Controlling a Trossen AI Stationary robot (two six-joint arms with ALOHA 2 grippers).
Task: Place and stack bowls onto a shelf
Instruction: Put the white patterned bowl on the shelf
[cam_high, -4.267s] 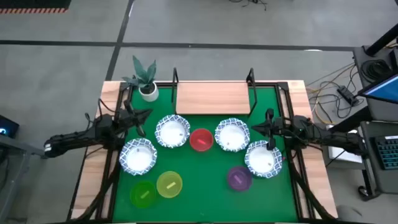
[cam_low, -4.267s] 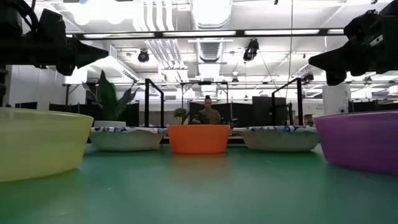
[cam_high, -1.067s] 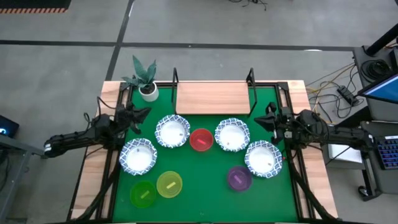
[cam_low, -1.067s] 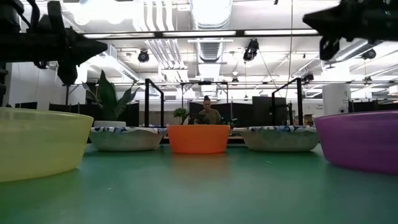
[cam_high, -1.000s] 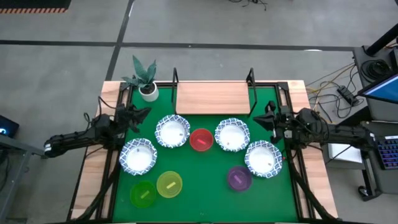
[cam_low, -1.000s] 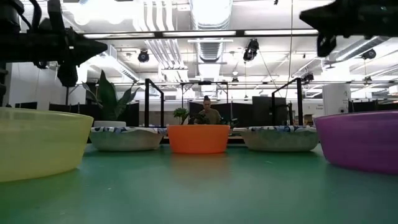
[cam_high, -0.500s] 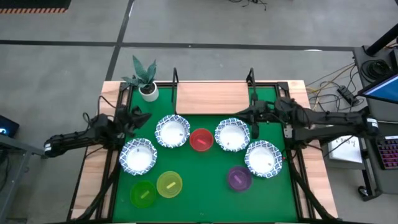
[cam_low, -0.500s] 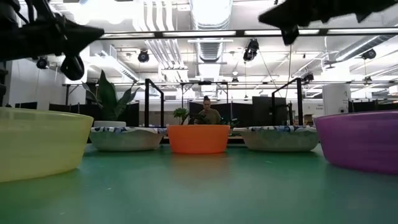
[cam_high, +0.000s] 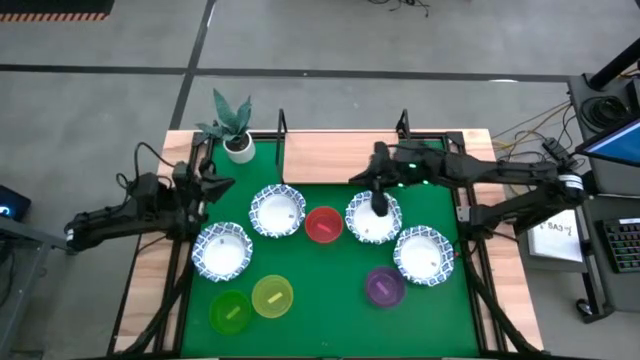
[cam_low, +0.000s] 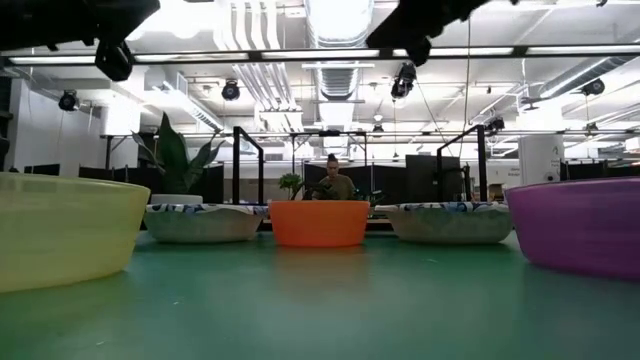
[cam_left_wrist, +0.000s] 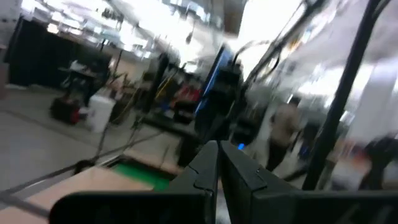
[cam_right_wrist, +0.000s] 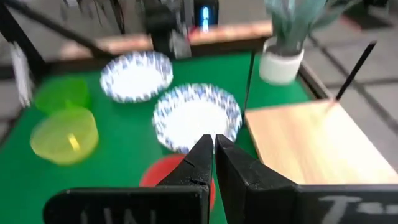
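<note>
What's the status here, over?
Right pincer shut, empty, over the blue-rimmed bowl right of the red bowl. Left pincer shut, idle at table's left edge. Shelf bare, nothing blocking.

Blue-rimmed white bowls (cam_high: 277, 212); red bowl (cam_high: 322, 224) on green table (cam_high: 330, 290)

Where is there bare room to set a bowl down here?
The shelf board is bare. Green table lies open between the yellow bowl and purple bowl. The middle row is crowded: the red bowl sits tight between two patterned bowls, with the right gripper above one.
</note>
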